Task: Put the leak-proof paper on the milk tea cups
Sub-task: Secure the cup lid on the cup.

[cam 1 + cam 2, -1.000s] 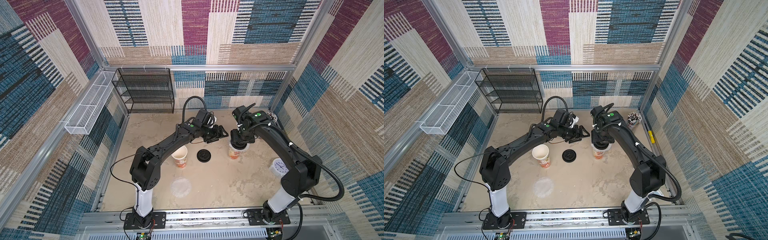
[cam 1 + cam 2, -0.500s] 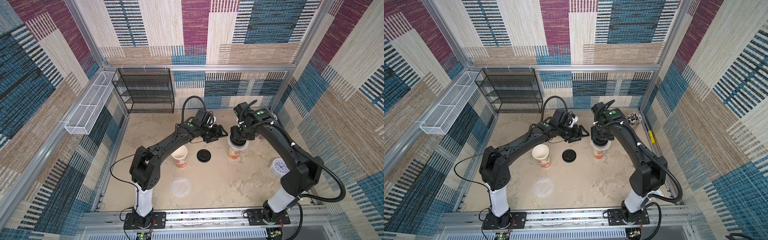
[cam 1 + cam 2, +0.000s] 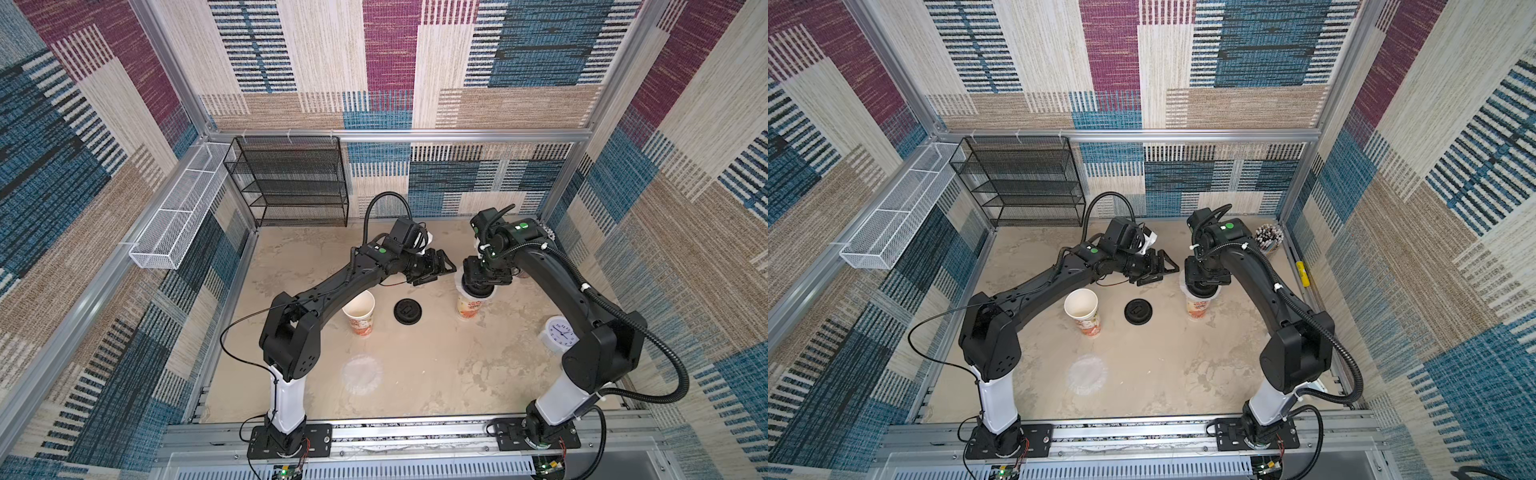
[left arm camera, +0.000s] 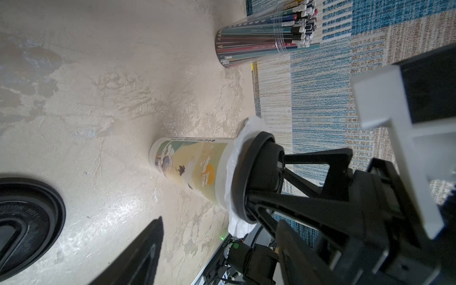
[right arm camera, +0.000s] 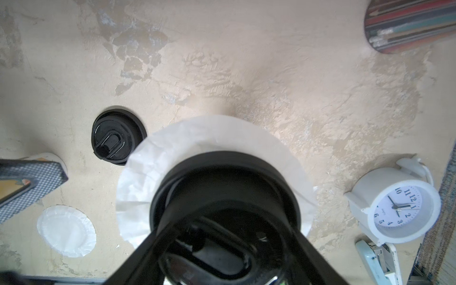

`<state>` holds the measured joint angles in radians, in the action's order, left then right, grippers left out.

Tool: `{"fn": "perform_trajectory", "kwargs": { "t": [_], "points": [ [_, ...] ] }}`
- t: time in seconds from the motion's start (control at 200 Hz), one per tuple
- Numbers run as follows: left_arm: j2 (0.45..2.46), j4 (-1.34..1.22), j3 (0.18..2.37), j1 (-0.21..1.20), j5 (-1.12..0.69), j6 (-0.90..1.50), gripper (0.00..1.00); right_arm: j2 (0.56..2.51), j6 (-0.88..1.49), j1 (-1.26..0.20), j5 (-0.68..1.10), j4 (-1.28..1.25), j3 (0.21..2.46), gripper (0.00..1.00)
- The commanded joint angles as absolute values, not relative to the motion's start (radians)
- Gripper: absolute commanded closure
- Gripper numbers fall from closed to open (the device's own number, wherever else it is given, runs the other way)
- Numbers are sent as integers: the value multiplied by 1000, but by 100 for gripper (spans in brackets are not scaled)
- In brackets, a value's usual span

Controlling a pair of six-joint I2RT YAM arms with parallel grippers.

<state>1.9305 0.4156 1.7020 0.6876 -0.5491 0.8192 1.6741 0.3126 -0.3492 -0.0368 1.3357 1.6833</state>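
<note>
Two milk tea cups stand on the table. The left cup (image 3: 359,309) (image 3: 1081,307) is open and uncovered. Over the mouth of the right cup (image 3: 469,307) (image 3: 1198,307) (image 4: 195,165) lies one leak-proof paper (image 4: 234,153) (image 5: 197,138). A black lid (image 4: 256,148) (image 5: 222,167) rests on that paper. My right gripper (image 3: 482,286) (image 3: 1202,286) (image 5: 227,229) is shut on that lid from above. A second leak-proof paper (image 3: 361,372) (image 3: 1086,374) (image 5: 66,227) lies flat near the front. My left gripper (image 3: 446,268) (image 3: 1169,266) is open and empty, level with the right cup's top and just left of it.
Another black lid (image 3: 408,310) (image 3: 1138,311) (image 5: 116,138) lies between the cups. A clear tumbler of striped sticks (image 3: 1268,239) (image 4: 266,39) stands at the back right. A white clock (image 3: 559,334) (image 5: 397,209) and a stapler (image 5: 377,259) are at the right. A black wire rack (image 3: 291,183) stands against the back wall.
The right arm's wrist has shifted slightly above the right cup, still on the lid. The left arm has stayed where it was.
</note>
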Motion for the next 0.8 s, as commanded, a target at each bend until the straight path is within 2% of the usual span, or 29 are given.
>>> {"fn": "perform_trajectory", "kwargs": {
  "t": [0.0, 0.791],
  "points": [
    [1929, 410, 1709, 687, -549, 799, 25, 1684, 296, -347, -30, 1335, 1695, 34],
    [1933, 410, 1712, 687, -555, 798, 25, 1659, 277, -340, 6, 1338, 1669, 28]
  ]
}}
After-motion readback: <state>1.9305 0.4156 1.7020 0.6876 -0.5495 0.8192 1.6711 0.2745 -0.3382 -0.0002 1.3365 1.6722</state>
